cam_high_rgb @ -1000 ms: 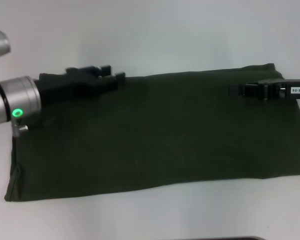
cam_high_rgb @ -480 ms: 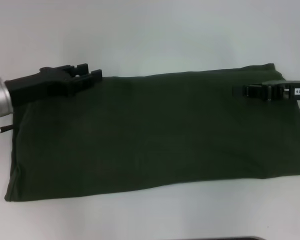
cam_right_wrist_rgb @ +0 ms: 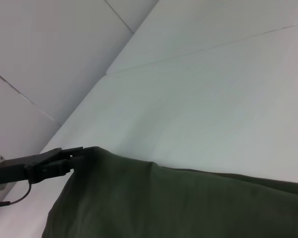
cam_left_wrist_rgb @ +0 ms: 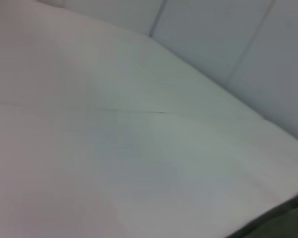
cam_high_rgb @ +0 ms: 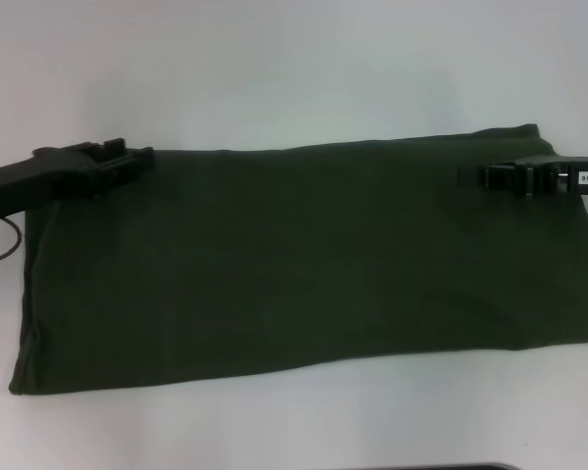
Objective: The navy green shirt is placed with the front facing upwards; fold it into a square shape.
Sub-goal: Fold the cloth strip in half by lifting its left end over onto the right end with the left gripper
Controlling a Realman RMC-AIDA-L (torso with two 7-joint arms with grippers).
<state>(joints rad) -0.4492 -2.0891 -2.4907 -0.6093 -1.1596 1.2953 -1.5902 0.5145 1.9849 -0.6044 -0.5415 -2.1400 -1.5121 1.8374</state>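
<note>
Shirt folded to a long band on the white worktop (cam_high_rgb: 294, 69)

The navy green shirt (cam_high_rgb: 304, 264) lies flat, plain side up. The left tool (cam_high_rgb: 127, 162) sits at its far left corner, the right tool (cam_high_rgb: 475, 176) over its far right end; the left tool is part open, but I cannot tell the right one's opening.

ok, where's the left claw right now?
Head view: left claw at the far-left corner of the dark olive-green folded cotton shirt, on the robot's left.
</note>
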